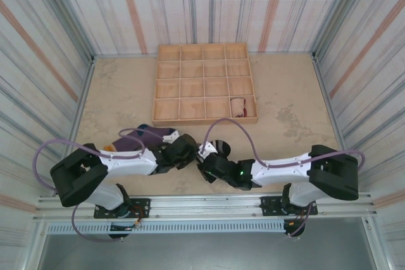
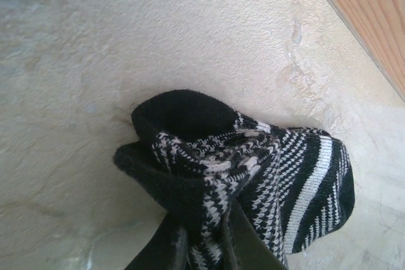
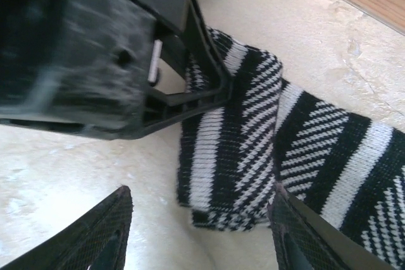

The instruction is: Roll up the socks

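The left gripper [image 2: 205,248], bottom centre, pinches the striped sock [image 2: 285,169]. The right gripper [image 3: 201,222] gapes wide, the sock's folded end between its jaws.

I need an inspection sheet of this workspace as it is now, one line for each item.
Surface: beige table, mottled.
Job's things: striped sock between the grippers, partly folded; purple sock beside the left arm; peach sock rolled, in a wooden tray compartment.
Clutter: nothing seen.
Grippers: left gripper shut on striped sock; right gripper open, astride it.
Cables: purple cables loop over both arms.
Surroundings: striped walls; metal rail at near edge.
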{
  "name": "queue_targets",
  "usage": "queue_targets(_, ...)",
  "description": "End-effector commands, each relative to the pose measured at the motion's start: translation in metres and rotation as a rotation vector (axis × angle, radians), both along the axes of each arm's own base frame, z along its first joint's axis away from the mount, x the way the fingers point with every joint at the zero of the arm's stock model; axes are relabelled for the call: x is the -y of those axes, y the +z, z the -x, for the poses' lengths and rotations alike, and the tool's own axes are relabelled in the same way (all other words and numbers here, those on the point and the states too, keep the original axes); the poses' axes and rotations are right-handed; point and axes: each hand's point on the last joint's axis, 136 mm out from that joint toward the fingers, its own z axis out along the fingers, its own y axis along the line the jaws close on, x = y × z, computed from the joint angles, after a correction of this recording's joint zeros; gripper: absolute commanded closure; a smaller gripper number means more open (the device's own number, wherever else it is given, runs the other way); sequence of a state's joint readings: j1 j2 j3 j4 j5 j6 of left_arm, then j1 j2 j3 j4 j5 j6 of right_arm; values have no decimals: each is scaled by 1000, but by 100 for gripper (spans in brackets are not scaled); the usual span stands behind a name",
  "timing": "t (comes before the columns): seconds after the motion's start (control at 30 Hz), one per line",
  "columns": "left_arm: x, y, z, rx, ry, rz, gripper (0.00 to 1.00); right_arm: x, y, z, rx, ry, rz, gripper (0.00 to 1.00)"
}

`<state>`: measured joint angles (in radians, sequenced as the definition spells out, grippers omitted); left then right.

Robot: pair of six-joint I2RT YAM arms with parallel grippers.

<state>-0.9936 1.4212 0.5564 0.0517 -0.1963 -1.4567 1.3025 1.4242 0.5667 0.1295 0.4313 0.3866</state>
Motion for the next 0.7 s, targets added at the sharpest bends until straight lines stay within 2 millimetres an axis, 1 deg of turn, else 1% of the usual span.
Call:
queue_targets(0.0, -32, -23, 16, -66, 45, -117, 100, -6, 8, -11, 102, -23, 17, 42)
queue_targets(0.1, -33, -22, 17, -67, 44, -115, 100, -7, 1, -14, 115, -32, 40, 43)
queue_targets(0.33, -32, -25, 18, -72, 41, -109, 100, -15, -8, -15, 113, -23, 50, 49)
queue_targets(0.4, -32, -24, 17, -70, 40, -108, 100, -19, -9, -15, 108, -18, 44, 52)
queue_targets(0.43, -32, -24, 18, -71, 39, -108, 100, -20, -10, -14, 105, -17, 44, 54)
queue_targets(0.47, -32, -24, 18, -70, 39, -107, 100, -21, -12, -15, 100, -17, 47, 59)
queue_targets(0.57, -32, -23, 18, -69, 39, -102, 100, -21, -18, -16, 76, -26, 53, 80)
queue_targets(0.6, -32, -22, 18, -68, 36, -101, 98, -20, -20, -15, 65, -26, 53, 87)
queue_targets(0.67, -33, -19, 19, -60, 26, -102, 90, -17, -24, -14, 40, -30, 50, 97)
